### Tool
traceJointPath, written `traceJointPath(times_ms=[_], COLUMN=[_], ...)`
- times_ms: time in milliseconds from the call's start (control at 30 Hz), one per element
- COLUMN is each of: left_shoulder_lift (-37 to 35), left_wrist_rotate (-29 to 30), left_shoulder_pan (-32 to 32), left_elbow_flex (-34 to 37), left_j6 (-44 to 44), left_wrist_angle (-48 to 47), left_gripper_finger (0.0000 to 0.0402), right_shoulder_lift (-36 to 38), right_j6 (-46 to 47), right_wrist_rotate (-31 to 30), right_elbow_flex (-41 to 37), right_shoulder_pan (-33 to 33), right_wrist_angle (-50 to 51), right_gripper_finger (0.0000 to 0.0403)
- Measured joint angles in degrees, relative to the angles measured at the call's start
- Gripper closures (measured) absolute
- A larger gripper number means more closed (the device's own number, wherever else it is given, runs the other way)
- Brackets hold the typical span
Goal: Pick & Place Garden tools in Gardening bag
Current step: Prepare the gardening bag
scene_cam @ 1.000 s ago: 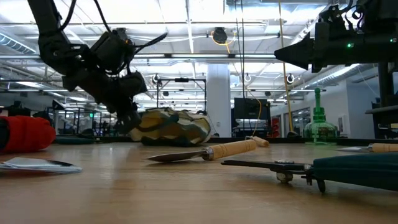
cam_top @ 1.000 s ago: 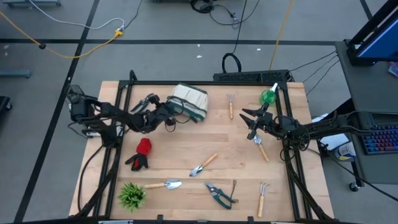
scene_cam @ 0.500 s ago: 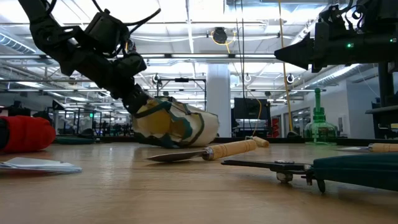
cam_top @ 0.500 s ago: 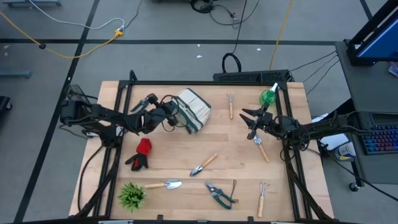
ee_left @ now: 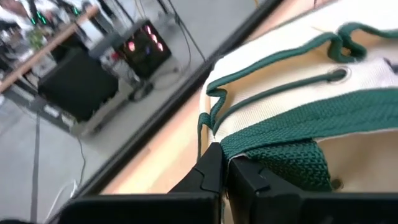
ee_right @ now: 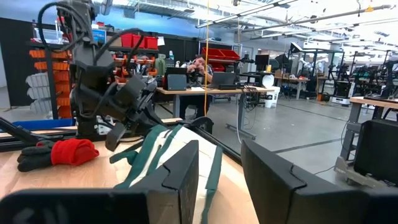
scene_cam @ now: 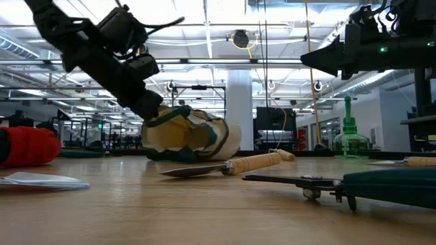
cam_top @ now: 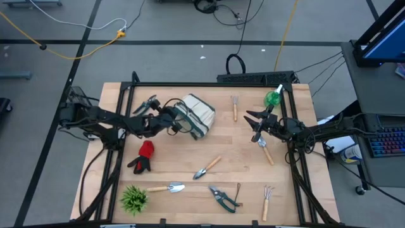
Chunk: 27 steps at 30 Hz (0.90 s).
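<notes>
Wooden table (cam_top: 240,142), scattered garden tools (cam_top: 207,167)

Left arm stretched low across the table's far left, left gripper (cam_top: 172,118) with fingers (ee_left: 214,171) pinched tight together. Right arm reaching in from the right edge, right gripper (cam_top: 250,120) hovering above the table, fingers (ee_right: 180,171) parted, nothing between them.

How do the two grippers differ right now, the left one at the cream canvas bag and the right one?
The left gripper is shut on the cream canvas bag's green strap; the right gripper holds nothing, fingers apart. The left sits at the bag's mouth, the bag tilted; the right hovers above the table over a wooden-handled trowel. Both are dark two-finger grippers.
</notes>
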State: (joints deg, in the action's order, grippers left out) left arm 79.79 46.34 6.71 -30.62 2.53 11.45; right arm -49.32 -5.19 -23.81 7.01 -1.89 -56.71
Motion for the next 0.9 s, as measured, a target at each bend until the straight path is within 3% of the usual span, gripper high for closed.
traceJointPath(times_ms=[233,467,900], left_shoulder_lift=[0.0,0.0,0.0], left_wrist_rotate=[-3.4,-5.9,-7.9], left_shoulder_pan=[-0.6,-0.6,-0.6], left_elbow_flex=[-10.1,-14.4,-15.1], left_j6=[7.0,8.0,9.7], left_wrist_angle=[-17.2,-21.5,-23.5], left_gripper_finger=[0.0394,0.0395,0.0397], right_shoulder_lift=[0.0,0.0,0.0], right_j6=[-0.1,0.0,0.0], right_wrist_rotate=[0.0,-0.1,-0.1], right_elbow_flex=[0.0,0.0,0.0], right_shoulder_pan=[0.0,0.0,0.0], right_wrist_angle=[0.6,2.1,1.7], right_gripper_finger=[0.0289,0.0289,0.0289])
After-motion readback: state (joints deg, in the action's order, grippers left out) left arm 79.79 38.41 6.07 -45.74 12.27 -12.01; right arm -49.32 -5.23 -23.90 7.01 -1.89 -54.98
